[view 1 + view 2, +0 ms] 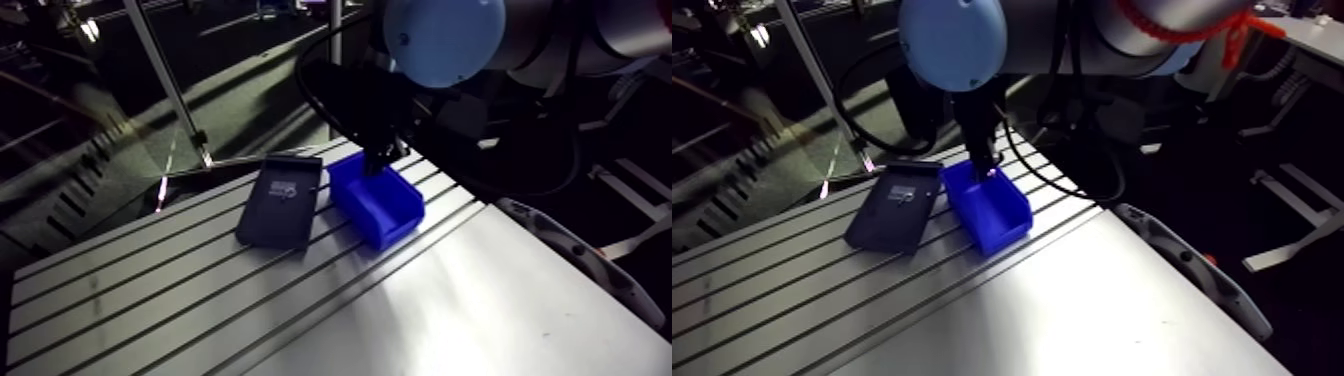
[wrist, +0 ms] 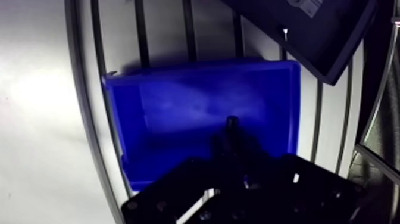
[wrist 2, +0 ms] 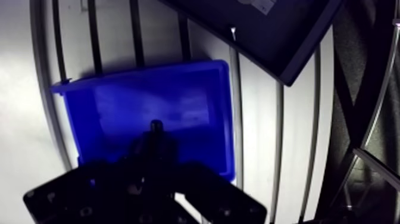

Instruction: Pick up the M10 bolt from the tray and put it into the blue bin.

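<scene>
From the wrist view I have the hand (image 2: 233, 156) closed on the bolt (image 2: 231, 125). Its two dark fingers (image 2: 208, 156) come together around the shank, and the bolt's dark end pokes out ahead of them. The hand is so dark that I can't make out the contact itself, but the bolt sits squarely between the fingers and nothing else is holding it.

The bolt hangs over the inside of the bin (image 2: 178, 104), roughly over the middle of its floor. I can't tell whether it is touching the floor. The blue floor that I can see around the bolt is bare.

The bin sits square on the slotted bench (image 2: 47, 119). Ahead of the hand and off to one side lies the tray (image 2: 324, 42), dark with a pale label, turned at an angle to the bin. One corner of the tray comes close to the bin's far rim, with a strip of bench showing between them.

In the arm view the hand comes down over the far end of the bin, and the tray lies flat just beside the bin.
</scene>
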Robot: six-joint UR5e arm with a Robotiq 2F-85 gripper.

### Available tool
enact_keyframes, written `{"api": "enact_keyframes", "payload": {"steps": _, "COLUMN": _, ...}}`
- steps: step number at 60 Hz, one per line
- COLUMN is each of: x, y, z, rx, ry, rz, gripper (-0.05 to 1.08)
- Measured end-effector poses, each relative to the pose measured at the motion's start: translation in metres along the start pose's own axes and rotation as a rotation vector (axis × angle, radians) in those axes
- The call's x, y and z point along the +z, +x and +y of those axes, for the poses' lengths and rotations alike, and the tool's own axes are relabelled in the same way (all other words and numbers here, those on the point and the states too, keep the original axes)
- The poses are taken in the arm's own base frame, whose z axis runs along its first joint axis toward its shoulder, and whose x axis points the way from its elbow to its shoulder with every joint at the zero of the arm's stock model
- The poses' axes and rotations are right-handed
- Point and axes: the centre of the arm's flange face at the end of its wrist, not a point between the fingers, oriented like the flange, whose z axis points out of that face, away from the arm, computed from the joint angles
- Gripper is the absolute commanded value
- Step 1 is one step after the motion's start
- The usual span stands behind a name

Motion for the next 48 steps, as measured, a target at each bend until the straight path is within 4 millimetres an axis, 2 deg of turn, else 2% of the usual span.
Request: {"api": "enact_keyframes", "payload": {"steps": 48, "x": 0.043, "y": -0.002, "z": -0.003, "rx": 0.025, "ry": 0.055, "rz": -0.017, "gripper": 1.07}}
